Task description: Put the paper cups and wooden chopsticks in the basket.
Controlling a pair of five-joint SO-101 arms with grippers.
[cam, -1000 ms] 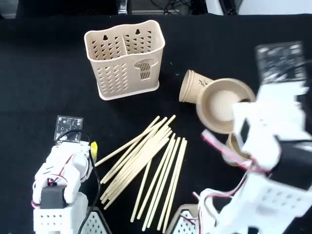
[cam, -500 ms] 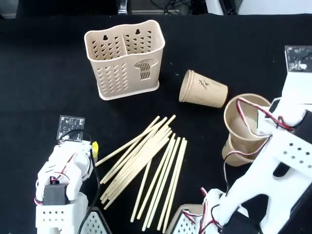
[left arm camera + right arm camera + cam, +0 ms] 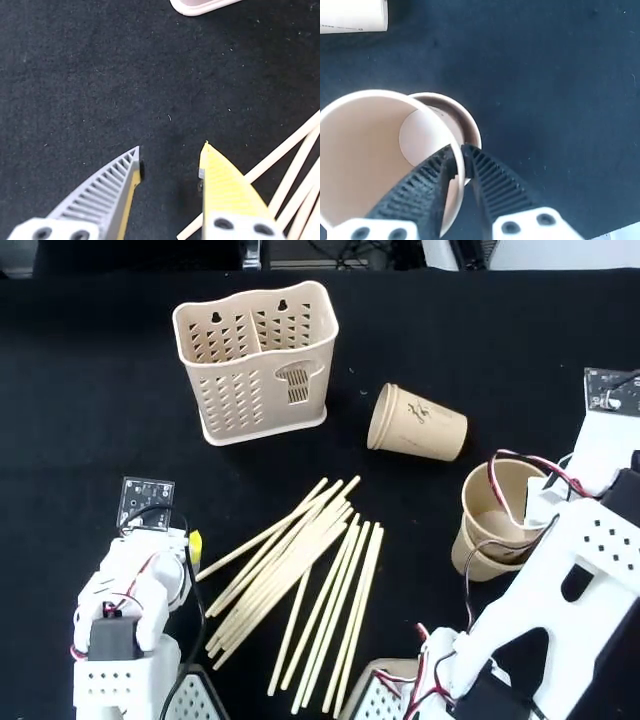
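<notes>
My right gripper (image 3: pixel 457 148) is shut on the rim of a paper cup (image 3: pixel 370 150), one finger inside and one outside. In the high view this held cup (image 3: pixel 492 502) hangs at the right, partly over a second cup (image 3: pixel 472 558); whether they touch I cannot tell. A third cup (image 3: pixel 415 425) lies on its side right of the beige slotted basket (image 3: pixel 255 360). Several wooden chopsticks (image 3: pixel 300 580) lie fanned at the front centre. My left gripper (image 3: pixel 170 152) stands open low over the black table, just left of the chopsticks (image 3: pixel 295 160).
The basket has two compartments and stands upright at the back centre. The white right arm (image 3: pixel 570 590) covers the front right corner. The left arm's base (image 3: pixel 120 640) sits front left. Black cloth lies bare left of the basket.
The right arm has carried its cup from beside the lying cup to the right and down, over the second cup. The left arm has barely moved.
</notes>
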